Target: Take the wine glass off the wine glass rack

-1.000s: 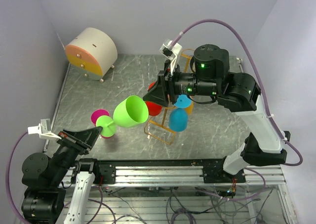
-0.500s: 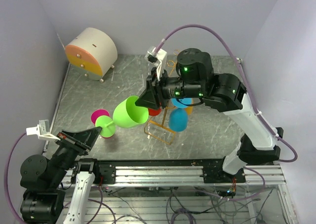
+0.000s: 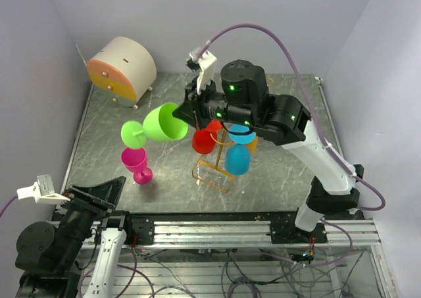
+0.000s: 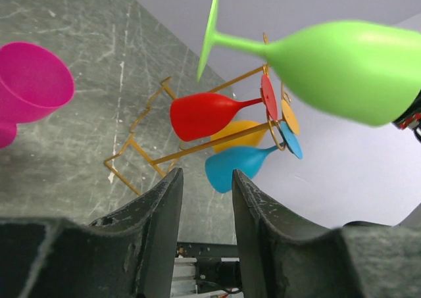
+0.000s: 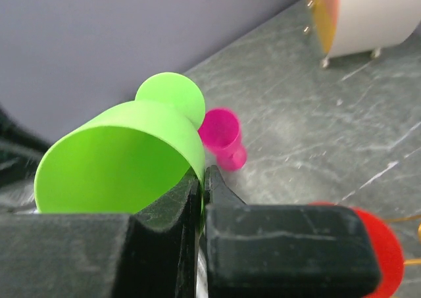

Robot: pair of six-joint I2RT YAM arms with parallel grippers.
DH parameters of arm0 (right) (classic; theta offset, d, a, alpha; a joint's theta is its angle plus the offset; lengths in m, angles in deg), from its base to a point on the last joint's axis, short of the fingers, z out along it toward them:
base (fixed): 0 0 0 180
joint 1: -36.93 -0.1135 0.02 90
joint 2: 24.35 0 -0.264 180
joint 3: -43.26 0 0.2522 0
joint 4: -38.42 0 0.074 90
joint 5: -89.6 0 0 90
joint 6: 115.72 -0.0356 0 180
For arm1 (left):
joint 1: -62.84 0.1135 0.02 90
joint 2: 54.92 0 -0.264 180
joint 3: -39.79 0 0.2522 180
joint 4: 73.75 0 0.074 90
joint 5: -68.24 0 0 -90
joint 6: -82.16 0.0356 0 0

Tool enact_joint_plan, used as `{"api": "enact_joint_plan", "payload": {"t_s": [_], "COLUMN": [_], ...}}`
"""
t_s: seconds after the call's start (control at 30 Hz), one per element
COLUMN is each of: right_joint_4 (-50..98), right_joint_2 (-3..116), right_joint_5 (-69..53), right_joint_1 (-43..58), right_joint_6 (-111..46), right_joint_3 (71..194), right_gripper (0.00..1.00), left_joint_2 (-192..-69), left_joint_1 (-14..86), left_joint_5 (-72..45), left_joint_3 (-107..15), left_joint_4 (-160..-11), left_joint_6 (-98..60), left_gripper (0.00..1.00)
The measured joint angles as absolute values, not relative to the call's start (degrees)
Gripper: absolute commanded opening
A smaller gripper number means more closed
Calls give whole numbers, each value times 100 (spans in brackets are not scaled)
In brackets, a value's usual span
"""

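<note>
One green wine glass (image 3: 163, 122), rim pinched in right gripper (image 3: 186, 112); off the rack (image 4: 197, 150).

The grey marbled table (image 3: 276, 173) carried the wine glass rack (image 3: 212, 173) at centre, a magenta wine glass (image 3: 136, 163) at eight o'clock, and a round drawer box (image 3: 122, 68) at eleven.

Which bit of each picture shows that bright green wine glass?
Top external: green glass, left of centre.
Left wrist: upper right, lying sideways.
Right wrist: lower left, rim pinched in the right gripper.
Shared landmark: the pink glass, upright, in all three.
</note>
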State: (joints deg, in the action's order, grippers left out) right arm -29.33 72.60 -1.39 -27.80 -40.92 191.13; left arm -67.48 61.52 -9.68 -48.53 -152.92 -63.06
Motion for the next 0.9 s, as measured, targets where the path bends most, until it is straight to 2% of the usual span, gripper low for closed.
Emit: {"api": "enact_joint_plan", "payload": {"t_s": [0.13, 0.3, 0.53, 0.9], "right_joint_4": [-2516, -2044, -1808, -1755], "right_joint_2": [7703, 8829, 10040, 10477], "right_joint_5": [311, 659, 844, 947], "right_joint_1": [-2769, -2756, -2574, -2393], "right_joint_6": [-3965, -3762, -3725, -3770], "right_joint_3": [19521, 20282, 20264, 20310], "right_gripper": [0, 0, 0, 0], "left_joint_2": [-6742, -6700, -6663, -6589], "left_joint_1": [6152, 6152, 6285, 6292], "left_joint_5": [-1211, -1318, -1416, -1517], "left_joint_3": [-5065, -5186, -5282, -5291], "left_joint_4": [-15655, -15939, -16250, -16440], "left_joint_6": [-6228, -6101, -5813, -5561], "left_gripper": [46, 44, 42, 41]}}
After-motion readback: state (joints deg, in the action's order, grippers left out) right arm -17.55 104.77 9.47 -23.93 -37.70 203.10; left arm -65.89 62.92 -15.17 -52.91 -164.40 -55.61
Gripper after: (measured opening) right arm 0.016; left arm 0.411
